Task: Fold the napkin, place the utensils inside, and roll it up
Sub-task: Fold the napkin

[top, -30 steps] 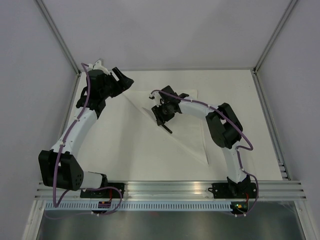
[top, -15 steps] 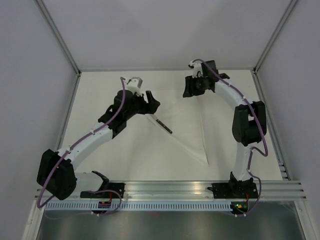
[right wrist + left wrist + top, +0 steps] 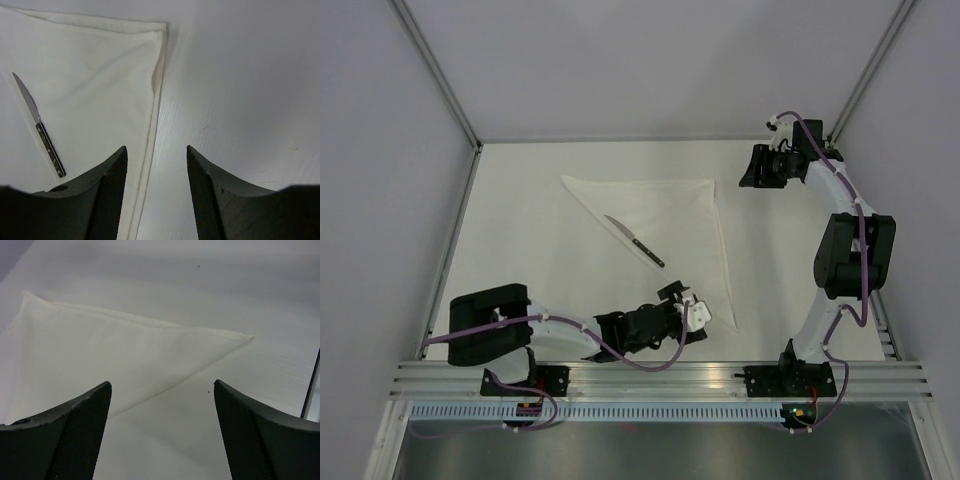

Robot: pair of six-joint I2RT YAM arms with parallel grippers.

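white table (image 3: 520, 250) — napkin (image 3: 675, 215) (greyish walls (image 3: 650, 70), perhaps)

surface: white table (image 3: 520, 255) | directly on it: napkin (image 3: 682, 212), folded into a triangle, lying flat

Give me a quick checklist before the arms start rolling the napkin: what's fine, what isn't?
1. Napkin folded into a triangle: ok.
2. Knife lying along the long folded edge: ok.
3. Knife fully inside that edge: cannot tell.
4. Left pincer open, empty, facing a napkin corner: ok.
5. Right pincer open, empty, off the cloth: ok.
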